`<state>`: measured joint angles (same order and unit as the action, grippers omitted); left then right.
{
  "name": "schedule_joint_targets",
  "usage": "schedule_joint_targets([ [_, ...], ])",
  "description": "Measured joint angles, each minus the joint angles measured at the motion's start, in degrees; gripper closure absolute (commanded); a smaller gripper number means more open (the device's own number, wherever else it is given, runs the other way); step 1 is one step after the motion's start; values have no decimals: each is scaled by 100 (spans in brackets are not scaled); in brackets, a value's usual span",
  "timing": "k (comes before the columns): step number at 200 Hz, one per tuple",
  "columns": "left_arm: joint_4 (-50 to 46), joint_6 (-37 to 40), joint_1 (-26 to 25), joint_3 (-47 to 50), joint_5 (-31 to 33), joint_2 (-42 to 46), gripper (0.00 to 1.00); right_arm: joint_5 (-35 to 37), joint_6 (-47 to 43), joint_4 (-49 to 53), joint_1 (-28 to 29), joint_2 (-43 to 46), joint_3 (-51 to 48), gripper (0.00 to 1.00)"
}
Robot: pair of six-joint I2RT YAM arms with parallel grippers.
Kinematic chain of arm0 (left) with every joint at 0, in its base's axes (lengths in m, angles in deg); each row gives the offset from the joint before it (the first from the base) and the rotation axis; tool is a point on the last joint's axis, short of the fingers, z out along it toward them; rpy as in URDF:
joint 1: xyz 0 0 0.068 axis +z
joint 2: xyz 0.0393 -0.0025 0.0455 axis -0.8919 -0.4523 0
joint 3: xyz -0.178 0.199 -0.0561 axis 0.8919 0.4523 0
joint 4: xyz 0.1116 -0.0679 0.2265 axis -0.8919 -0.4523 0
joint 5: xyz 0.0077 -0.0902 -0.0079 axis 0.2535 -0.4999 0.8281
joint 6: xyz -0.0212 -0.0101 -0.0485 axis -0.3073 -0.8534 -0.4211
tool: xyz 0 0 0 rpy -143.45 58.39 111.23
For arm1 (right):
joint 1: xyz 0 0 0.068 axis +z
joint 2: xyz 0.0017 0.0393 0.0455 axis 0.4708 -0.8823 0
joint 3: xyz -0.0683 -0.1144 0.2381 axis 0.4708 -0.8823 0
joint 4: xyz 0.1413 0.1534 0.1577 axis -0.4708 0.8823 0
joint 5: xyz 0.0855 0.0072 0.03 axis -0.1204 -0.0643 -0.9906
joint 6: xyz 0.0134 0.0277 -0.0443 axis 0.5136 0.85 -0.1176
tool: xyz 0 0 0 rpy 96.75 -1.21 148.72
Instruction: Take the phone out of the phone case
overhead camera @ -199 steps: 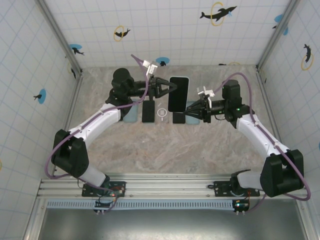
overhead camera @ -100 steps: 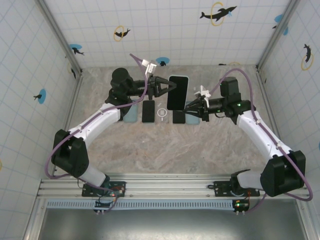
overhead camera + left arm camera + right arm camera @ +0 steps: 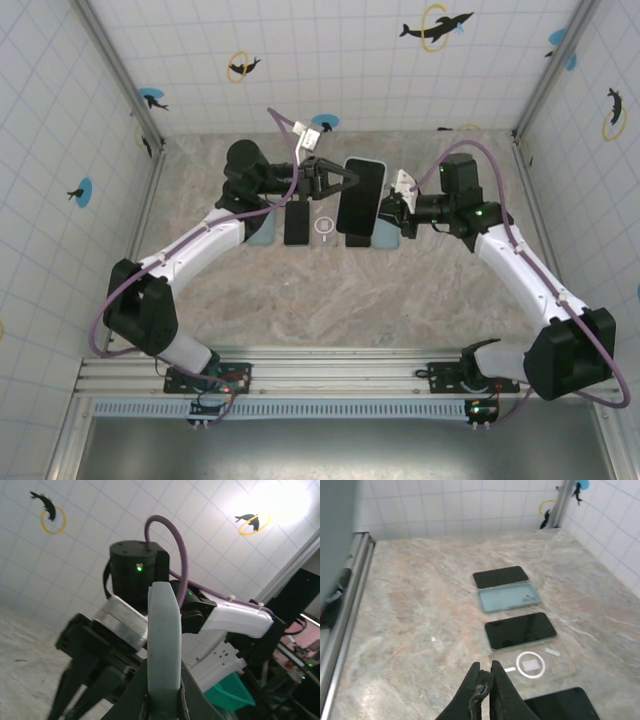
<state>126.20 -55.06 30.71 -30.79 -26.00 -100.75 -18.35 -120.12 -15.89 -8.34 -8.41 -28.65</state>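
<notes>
Right hand (image 3: 386, 209), clenched, has swung beside the cased phone (image 3: 360, 197), whose left edge the left hand (image 3: 340, 181) grasps.

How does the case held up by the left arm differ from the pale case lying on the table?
The held case is lifted off the table, clamped edge-on in the left gripper; the table case lies flat. The held case has a dark phone in it; the table case is empty, hollow side up. The right gripper, jaws shut, sits close beside the held case, not the table case. Both are pale blue-green.
</notes>
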Motion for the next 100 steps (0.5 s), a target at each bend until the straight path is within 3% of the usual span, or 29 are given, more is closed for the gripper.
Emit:
schedule_joint_targets([
  [35,-133,9,-39,0,-13,0,100,-94,461,-734,-74,111,-177,91],
  [68,-463,223,13,2,358,0,100,-341,1314,-1591,-262,442,-717,84],
  [100,-590,208,111,195,1231,120,100,-533,3338,-3532,-741,778,-1696,67],
])
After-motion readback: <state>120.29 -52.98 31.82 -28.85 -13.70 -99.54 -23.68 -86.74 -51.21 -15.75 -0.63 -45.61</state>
